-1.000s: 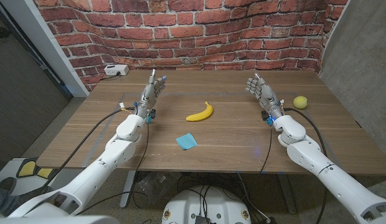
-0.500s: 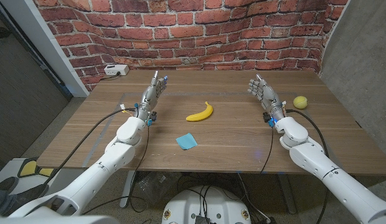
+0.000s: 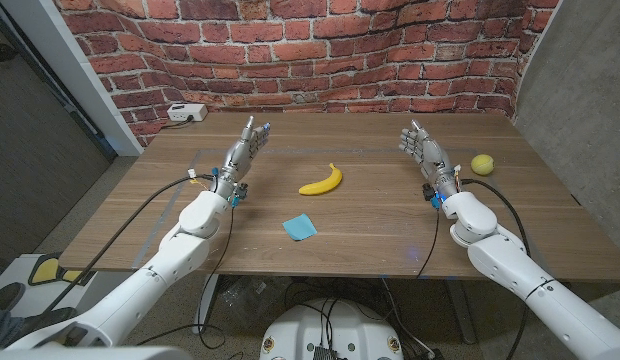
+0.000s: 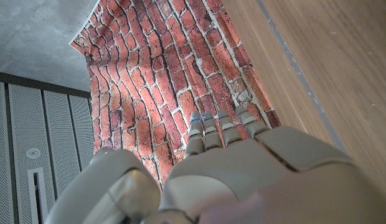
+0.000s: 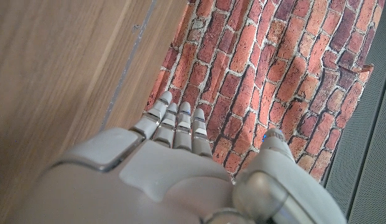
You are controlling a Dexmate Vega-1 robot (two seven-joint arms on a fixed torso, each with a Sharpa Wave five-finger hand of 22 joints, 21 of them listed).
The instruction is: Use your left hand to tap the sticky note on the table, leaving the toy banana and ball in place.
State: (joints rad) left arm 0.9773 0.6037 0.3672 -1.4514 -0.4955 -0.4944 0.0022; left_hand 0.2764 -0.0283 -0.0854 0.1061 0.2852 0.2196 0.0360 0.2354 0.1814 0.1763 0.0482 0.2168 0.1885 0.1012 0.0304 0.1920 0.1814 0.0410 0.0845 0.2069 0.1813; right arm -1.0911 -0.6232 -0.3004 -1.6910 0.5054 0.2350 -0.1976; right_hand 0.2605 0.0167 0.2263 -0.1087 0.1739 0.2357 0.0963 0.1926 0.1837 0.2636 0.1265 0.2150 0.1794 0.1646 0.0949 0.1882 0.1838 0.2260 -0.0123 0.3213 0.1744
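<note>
A blue sticky note (image 3: 299, 227) lies on the wooden table (image 3: 350, 215) near its front middle. Behind it lies a yellow toy banana (image 3: 321, 181). A yellow-green ball (image 3: 481, 164) sits at the right side of the table. My left hand (image 3: 242, 155) stands over the table's left part, fingers straight and together, holding nothing, well behind and left of the note. My right hand (image 3: 422, 150) stands open left of the ball, apart from it. Both wrist views look along straight fingers (image 4: 219, 129) (image 5: 178, 121) toward the brick wall.
A white power strip (image 3: 186, 113) lies at the table's far left corner. A brick wall (image 3: 320, 50) stands behind the table. Cables run along both forearms.
Both arms have shifted slightly; the left hand has drifted a little forward and left. The note, banana and ball have not moved.
</note>
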